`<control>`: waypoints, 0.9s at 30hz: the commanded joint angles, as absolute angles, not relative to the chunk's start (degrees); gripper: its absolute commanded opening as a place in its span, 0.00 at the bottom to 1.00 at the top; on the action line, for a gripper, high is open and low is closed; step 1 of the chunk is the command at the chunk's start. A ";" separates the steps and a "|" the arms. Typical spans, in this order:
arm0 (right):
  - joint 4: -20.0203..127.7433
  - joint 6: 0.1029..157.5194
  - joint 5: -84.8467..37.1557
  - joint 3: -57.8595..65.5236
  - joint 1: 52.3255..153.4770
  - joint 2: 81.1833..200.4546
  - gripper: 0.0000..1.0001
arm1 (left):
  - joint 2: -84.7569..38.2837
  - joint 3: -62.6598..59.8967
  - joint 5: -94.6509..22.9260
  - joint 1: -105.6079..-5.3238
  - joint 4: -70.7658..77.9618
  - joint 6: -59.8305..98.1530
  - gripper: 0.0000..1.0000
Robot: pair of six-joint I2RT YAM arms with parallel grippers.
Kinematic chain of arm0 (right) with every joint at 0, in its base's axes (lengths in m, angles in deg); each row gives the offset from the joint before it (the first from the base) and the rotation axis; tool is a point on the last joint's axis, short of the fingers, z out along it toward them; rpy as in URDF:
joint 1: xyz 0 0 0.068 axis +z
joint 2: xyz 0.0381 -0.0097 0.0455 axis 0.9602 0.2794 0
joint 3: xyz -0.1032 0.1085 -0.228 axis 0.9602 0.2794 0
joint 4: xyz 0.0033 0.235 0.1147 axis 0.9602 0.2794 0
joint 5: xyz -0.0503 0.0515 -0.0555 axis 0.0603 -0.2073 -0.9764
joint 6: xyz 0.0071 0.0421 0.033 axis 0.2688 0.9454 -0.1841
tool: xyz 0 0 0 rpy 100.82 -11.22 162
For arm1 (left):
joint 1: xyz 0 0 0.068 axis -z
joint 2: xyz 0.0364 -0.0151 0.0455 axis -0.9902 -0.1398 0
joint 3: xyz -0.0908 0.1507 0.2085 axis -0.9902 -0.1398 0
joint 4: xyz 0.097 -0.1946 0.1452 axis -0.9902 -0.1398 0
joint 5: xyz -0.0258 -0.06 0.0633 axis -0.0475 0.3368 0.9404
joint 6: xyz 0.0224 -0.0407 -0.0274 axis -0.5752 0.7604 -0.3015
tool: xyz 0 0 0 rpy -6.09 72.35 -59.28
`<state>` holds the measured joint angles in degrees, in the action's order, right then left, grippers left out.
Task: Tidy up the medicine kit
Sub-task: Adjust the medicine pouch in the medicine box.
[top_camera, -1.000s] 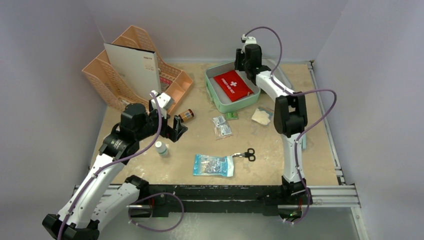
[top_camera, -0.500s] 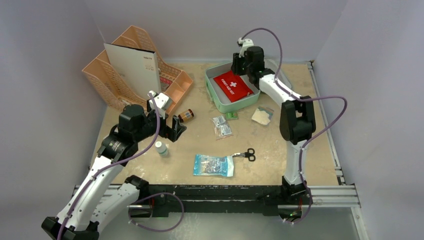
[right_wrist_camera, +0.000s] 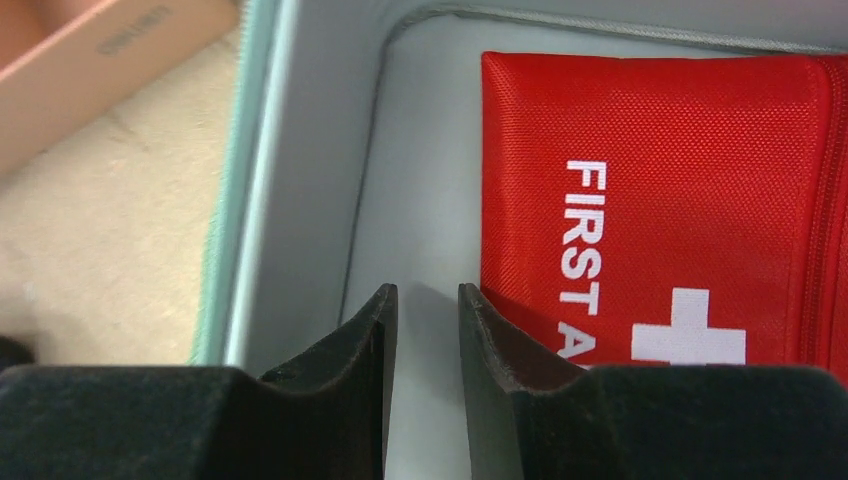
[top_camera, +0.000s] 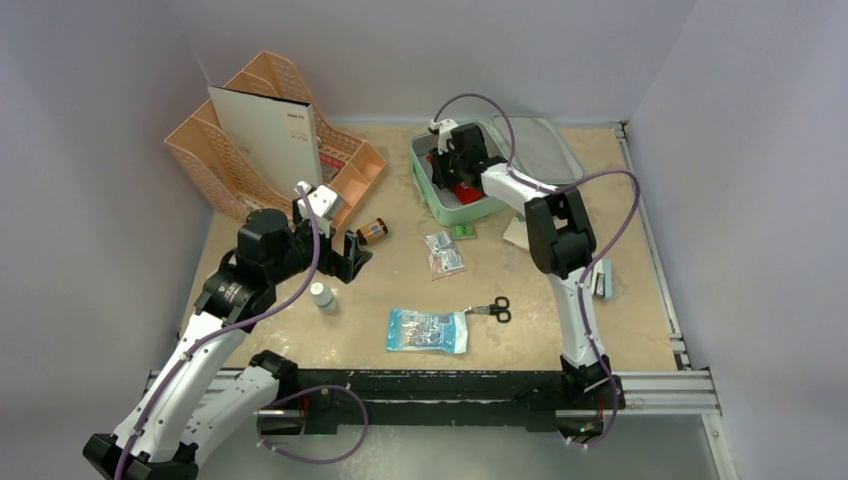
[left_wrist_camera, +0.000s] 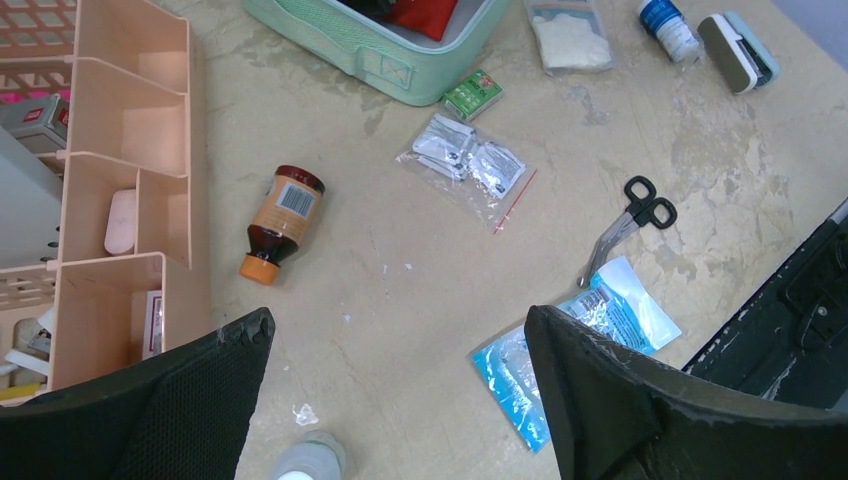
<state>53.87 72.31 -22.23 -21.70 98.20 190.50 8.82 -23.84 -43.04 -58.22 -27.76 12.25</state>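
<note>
The medicine kit (top_camera: 428,192), a mint-green case, lies open at the back of the table, its grey-lined lid (top_camera: 542,140) folded back to the right. A red pouch (right_wrist_camera: 680,170) printed "FIRST AID KIT" lies flat inside. My right gripper (right_wrist_camera: 425,295) reaches down into the kit (right_wrist_camera: 290,200) beside the pouch's left edge, jaws only narrowly apart and empty; from above it (top_camera: 452,170) hides most of the pouch. My left gripper (left_wrist_camera: 400,325) hovers wide open above bare table with nothing between its fingers, left of centre (top_camera: 355,255).
On the table lie a brown bottle (top_camera: 375,231), a small white bottle (top_camera: 322,296), a clear bag of sachets (top_camera: 444,253), a green packet (top_camera: 462,231), scissors (top_camera: 493,309) and a blue packet (top_camera: 428,330). A peach organizer (top_camera: 270,150) stands back left.
My right gripper has swung from the kit's back right corner leftwards and down into the kit, and its jaws have narrowed. The left arm has stayed put.
</note>
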 commanded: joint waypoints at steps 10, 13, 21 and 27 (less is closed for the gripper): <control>57.37 68.34 -32.40 -28.89 98.03 194.18 0.27 | 9.86 -23.94 -41.92 -58.27 -26.81 10.77 0.96; 57.01 69.08 -32.03 -29.43 97.95 194.26 0.27 | 9.88 -23.98 -41.93 -58.32 -26.73 10.75 0.96; 57.71 71.09 -30.13 -30.15 97.98 191.15 0.29 | 9.78 -24.11 -41.33 -58.24 -26.72 10.66 0.96; 60.11 71.59 -27.73 -28.41 98.08 183.19 0.37 | 8.92 -23.83 -41.28 -58.32 -26.70 11.59 0.98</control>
